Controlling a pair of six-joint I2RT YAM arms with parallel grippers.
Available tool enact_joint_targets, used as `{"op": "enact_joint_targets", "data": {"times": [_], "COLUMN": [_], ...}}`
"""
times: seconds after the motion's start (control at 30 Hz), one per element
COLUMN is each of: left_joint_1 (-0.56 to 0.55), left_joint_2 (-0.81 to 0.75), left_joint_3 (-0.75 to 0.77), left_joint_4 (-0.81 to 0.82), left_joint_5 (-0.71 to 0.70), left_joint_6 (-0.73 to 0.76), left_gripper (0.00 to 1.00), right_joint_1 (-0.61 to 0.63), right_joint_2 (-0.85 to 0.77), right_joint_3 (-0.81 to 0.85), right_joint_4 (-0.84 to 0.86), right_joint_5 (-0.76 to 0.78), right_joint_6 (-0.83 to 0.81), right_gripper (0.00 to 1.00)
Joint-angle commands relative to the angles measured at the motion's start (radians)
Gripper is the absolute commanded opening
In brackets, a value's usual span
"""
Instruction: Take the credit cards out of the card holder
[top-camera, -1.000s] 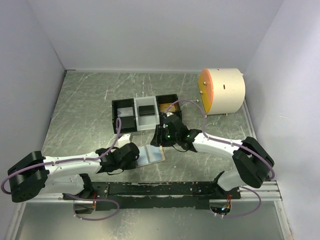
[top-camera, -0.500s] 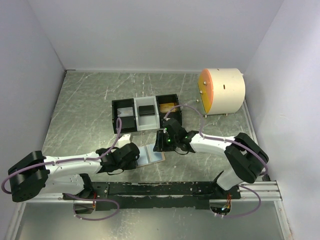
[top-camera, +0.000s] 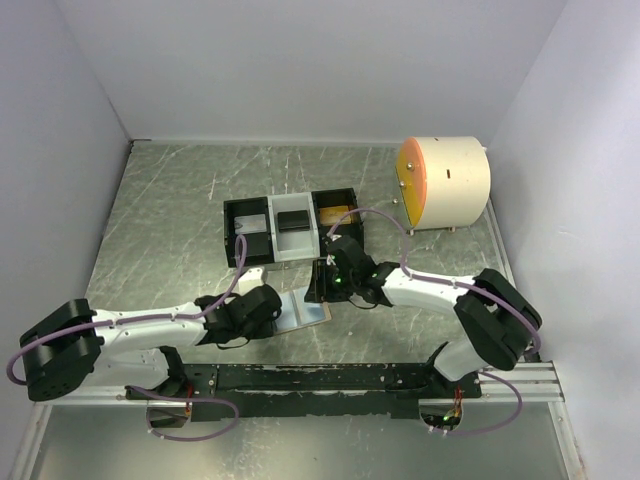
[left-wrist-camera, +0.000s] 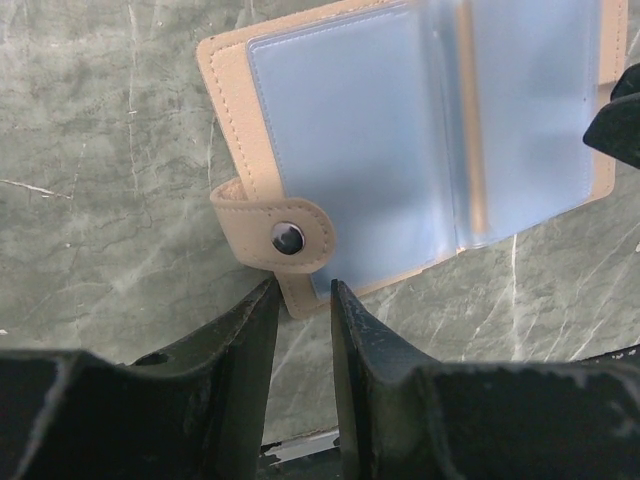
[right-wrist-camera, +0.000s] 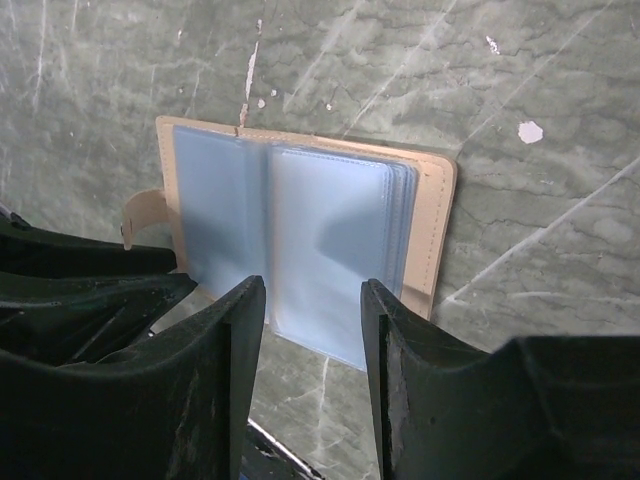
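The card holder (top-camera: 303, 311) lies open on the table, tan rim around pale blue sleeves (left-wrist-camera: 420, 130) (right-wrist-camera: 300, 230). My left gripper (left-wrist-camera: 300, 292) (top-camera: 268, 306) is at its left edge, jaws part open at the tip of the tan snap strap (left-wrist-camera: 287, 237). My right gripper (right-wrist-camera: 310, 290) (top-camera: 322, 288) hangs open over the right-hand sleeves, one finger on each side of their near edge, with bare table between. Credit cards lie in the tray (top-camera: 223, 228): a black one (top-camera: 293, 222) in the white middle section and a gold one (top-camera: 335, 212) on the right.
A white drum with an orange face (top-camera: 445, 183) stands at the back right. The three-section tray sits just behind the holder. The arms' black base rail (top-camera: 350, 378) runs along the near edge. White walls close in three sides.
My right gripper has moved a little nearer over the holder's right half, its jaws narrowing slightly. The left gripper and the holder have stayed put.
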Motion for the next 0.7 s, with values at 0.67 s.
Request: {"op": "enact_joint_targets", "data": {"times": [0.67], "left_joint_1": [-0.012], "left_joint_2": [0.025], "left_joint_3": [0.029], "left_joint_4": [-0.025], "left_joint_5": [-0.001], "left_joint_6": [0.009], "left_gripper": [0.38], "right_joint_1": [0.033], "right_joint_2": [0.068], "right_joint_3": [-0.047], "right_joint_4": [0.184], "right_joint_5": [-0.124], "right_joint_6": [0.076], "right_gripper": [0.41]}}
